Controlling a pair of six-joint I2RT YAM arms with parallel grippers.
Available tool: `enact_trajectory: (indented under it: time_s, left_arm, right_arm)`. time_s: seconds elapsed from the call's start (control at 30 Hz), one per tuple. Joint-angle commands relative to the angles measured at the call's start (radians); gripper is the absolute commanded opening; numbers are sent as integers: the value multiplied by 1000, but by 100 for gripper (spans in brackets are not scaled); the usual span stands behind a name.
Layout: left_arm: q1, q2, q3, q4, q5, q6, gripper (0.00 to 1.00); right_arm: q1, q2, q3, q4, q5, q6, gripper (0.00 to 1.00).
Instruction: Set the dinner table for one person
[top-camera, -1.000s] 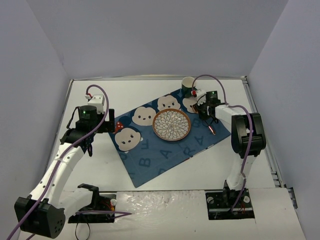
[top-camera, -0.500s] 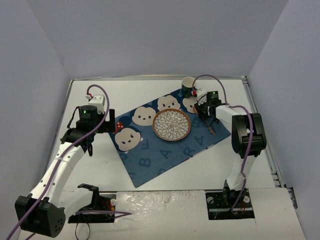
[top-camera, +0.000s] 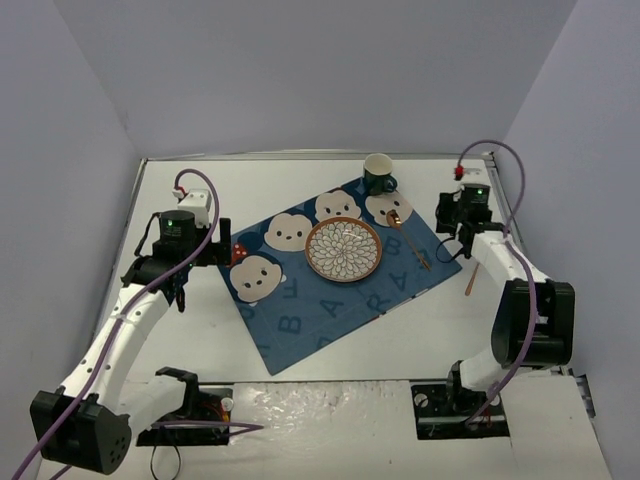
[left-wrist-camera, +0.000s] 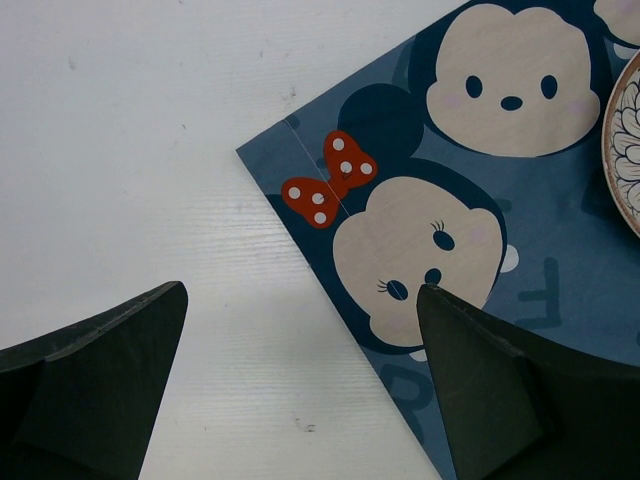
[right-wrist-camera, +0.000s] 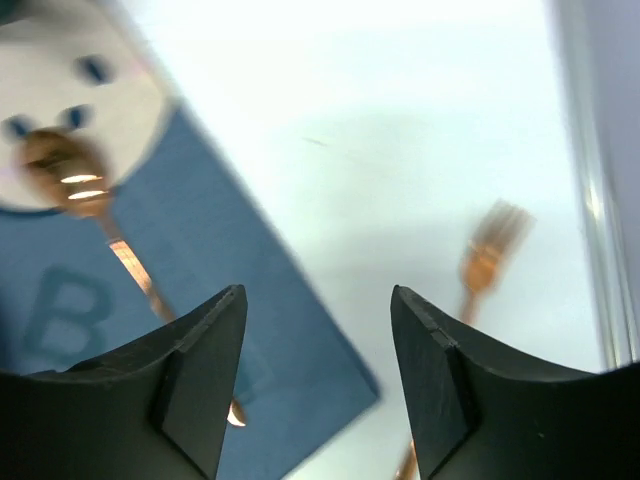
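Left tool and right tool released, empty. Fork lies flat on desk — a misaligned pinch could skid it.

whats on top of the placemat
A plate in the middle and a spoon right of it. The fork lies off the placemat, on the table. The print under the plate is hidden.
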Motion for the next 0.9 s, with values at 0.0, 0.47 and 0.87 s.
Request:
enact_trajectory:
  time_s: [0.0,0.47,0.87]
  left_arm:
    - [-6,-14,72,19,9,-4,97]
    - [-65,-42,80,-14,-65,38,97]
    - [-83,-45,80,-18,-83,48,97]
  right_arm:
    - [-129,-52,-98,36,132,209,57]
    - [-281,120,-106,99,-28,94,53]
    - [-323,257,-64,111,-102,78,35]
